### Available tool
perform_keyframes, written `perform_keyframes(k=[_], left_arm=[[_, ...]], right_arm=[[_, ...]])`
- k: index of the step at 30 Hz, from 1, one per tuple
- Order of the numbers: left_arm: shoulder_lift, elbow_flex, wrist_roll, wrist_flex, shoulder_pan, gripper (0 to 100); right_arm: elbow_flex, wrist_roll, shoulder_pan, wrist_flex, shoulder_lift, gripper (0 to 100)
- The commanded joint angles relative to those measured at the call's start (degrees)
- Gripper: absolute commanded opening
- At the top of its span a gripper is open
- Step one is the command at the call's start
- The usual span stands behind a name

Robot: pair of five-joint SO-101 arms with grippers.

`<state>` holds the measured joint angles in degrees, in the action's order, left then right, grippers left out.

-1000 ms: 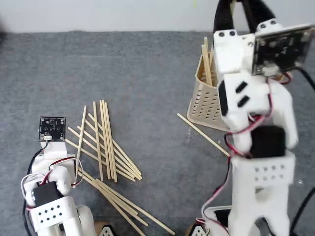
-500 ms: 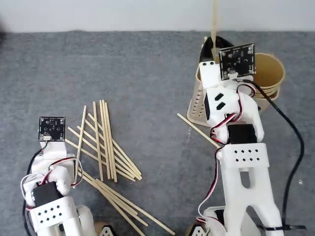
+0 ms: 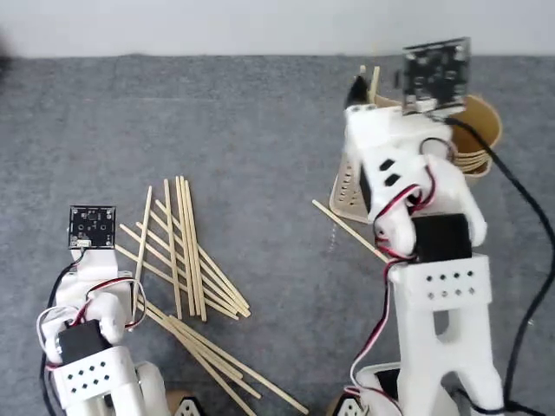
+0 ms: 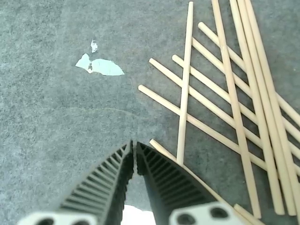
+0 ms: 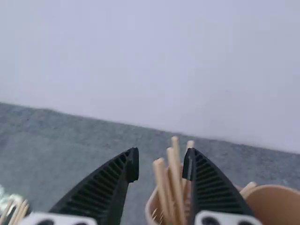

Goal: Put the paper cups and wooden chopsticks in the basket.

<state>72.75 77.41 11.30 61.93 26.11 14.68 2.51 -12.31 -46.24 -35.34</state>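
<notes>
My right gripper (image 5: 160, 164) was positioned above the basket (image 3: 351, 186) at the far right side of the grey worktop (image 3: 243, 121). Its jaws were spread apart and held nothing. Several wooden chopsticks (image 5: 172, 173) stood upright in the basket, and in the right wrist view their tips showed between the two jaws. A nested stack of paper cups (image 3: 479, 130) sat just beside these upright sticks. My arm covered that side, so I could not tell whether the stack was inside the basket.

My left gripper (image 4: 134, 146) was low over the worktop on the near left side. Its jaws were pressed together with nothing between them. A loose pile of chopsticks (image 3: 184, 247) lay crisscrossed on the worktop just beside it. One single chopstick (image 3: 354, 230) lay diagonally on the worktop near the front of the basket. A pale scrap (image 4: 101, 67) lay apart from the pile.
</notes>
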Motion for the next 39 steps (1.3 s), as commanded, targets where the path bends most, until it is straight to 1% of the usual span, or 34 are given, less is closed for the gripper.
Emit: perform_keyframes(k=[1,6,8,11,16,26,32,36,39], left_arm=[[0.7,-0.5,-0.4,-1.4,0.0,1],[0.7,-0.7,-0.5,-1.4,0.2,1],[0.7,-0.7,-0.5,-1.4,0.2,1],[0.7,-0.7,-0.5,-1.4,0.2,1],[0.7,-0.7,-0.5,-1.4,0.3,1],[0.8,-1.1,-0.5,-1.4,0.4,1],[0.8,-1.4,-0.5,-1.4,0.4,1],[0.8,-1.4,-0.5,-1.4,0.4,1],[0.8,-1.4,-0.5,-1.4,0.4,1]], right_arm=[[-5.5,-0.9,-6.5,-10.4,-2.4,17.0],[-0.8,-1.4,-16.6,-18.8,-1.3,16.9],[2.0,-4.0,-20.1,-19.9,0.5,17.0],[6.2,-6.8,-24.5,-18.9,4.8,17.3],[9.2,-8.4,-31.1,-12.7,14.7,17.3],[9.1,-8.8,-37.4,0.6,36.9,17.3],[6.7,-8.9,-37.8,5.5,41.7,17.3],[1.0,-14.7,-37.7,5.4,42.8,17.3],[-3.8,-17.1,-37.7,5.4,45.0,17.3]])
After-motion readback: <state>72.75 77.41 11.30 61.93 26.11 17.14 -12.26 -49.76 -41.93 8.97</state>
